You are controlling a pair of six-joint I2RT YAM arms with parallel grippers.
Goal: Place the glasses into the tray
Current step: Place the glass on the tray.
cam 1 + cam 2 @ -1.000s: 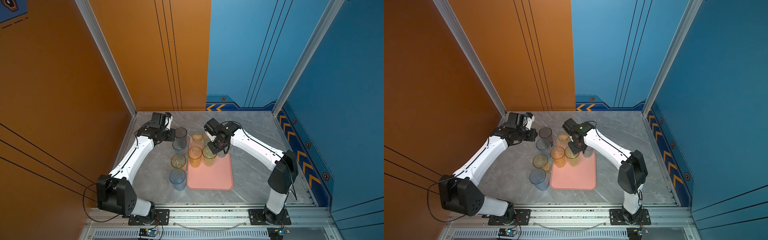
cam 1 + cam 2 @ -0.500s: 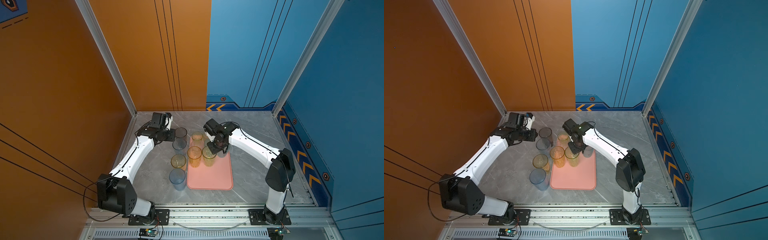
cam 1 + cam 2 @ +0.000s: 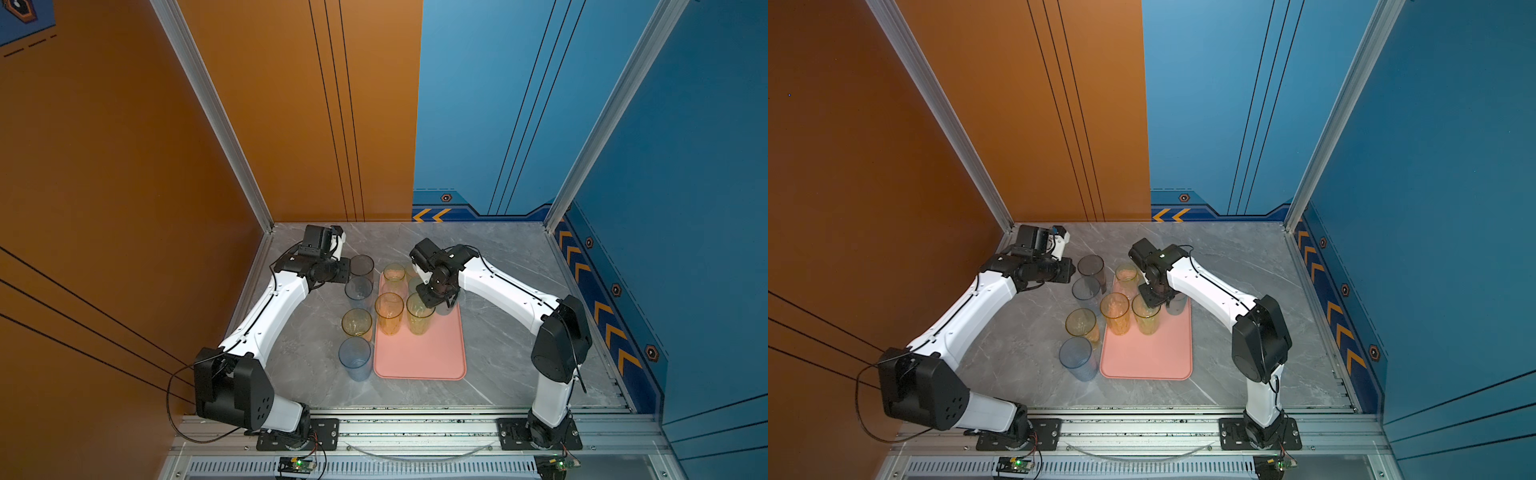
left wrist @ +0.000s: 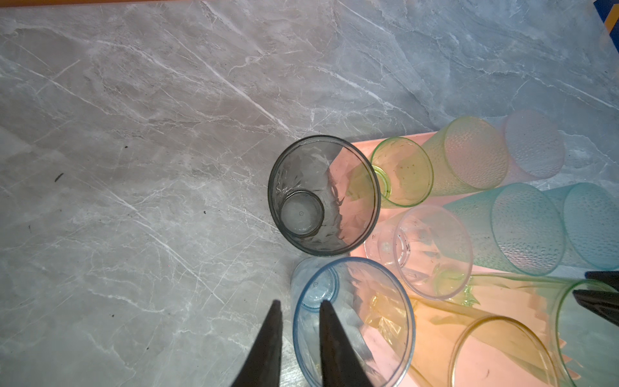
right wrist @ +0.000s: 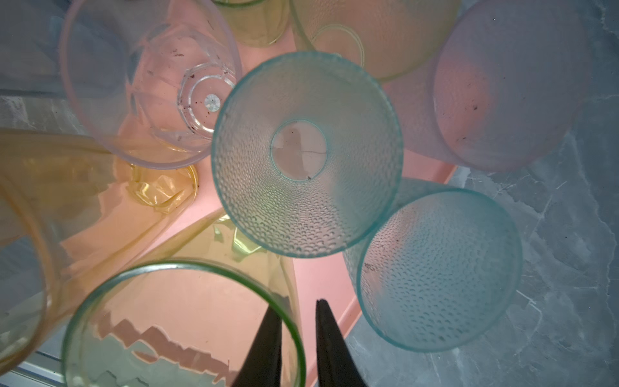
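The salmon-pink tray [image 3: 419, 357] [image 3: 1146, 357] lies mid-table with several glasses standing at its far end. My right gripper [image 5: 296, 306] hangs over a tall green-rimmed glass [image 5: 184, 328] [image 3: 420, 318] on the tray. One finger is inside its rim and one outside, slightly open, with a gap to the wall. Two teal dimpled glasses [image 5: 306, 154] [image 5: 438, 268] stand just beyond. My left gripper [image 4: 299, 303] hovers above and beside a pale blue glass [image 4: 353, 321] [image 3: 358, 287] left of the tray, jaws narrowly open. A dark grey glass [image 4: 323, 196] [image 3: 361, 264] stands next to it.
Off the tray's left side stand a yellow glass [image 3: 356, 322] and a blue glass [image 3: 354, 357]. An amber glass [image 3: 389, 312] stands on the tray beside the green one. The tray's near half is bare. Orange and blue walls close in the grey marbled table [image 3: 498, 374].
My right gripper's jaws have parted a little from the green-rimmed glass's wall, and the glass stays on the tray. The left arm has not moved.
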